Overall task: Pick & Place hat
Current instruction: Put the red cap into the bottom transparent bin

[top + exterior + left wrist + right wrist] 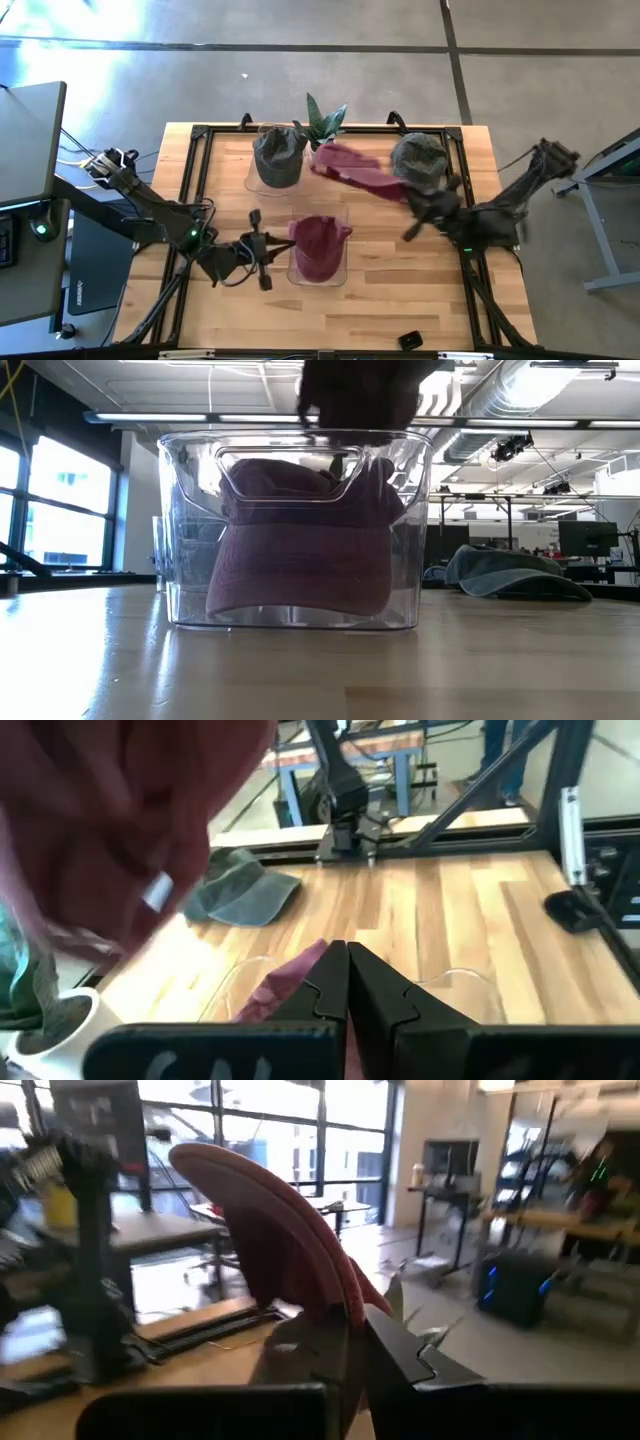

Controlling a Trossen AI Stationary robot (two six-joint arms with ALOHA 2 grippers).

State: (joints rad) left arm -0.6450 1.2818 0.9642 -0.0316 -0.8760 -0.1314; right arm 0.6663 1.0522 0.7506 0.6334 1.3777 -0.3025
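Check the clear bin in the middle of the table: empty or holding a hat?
Holding one. A maroon cap sits inside the clear bin; the high view shows it within the bin's outline.

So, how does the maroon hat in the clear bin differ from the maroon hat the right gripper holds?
The maroon hat in the clear bin rests inside its container; the held maroon hat hangs above the table, clamped by the right gripper. The binned one sits compact; the held one is stretched out. Both share the same dark red colour.
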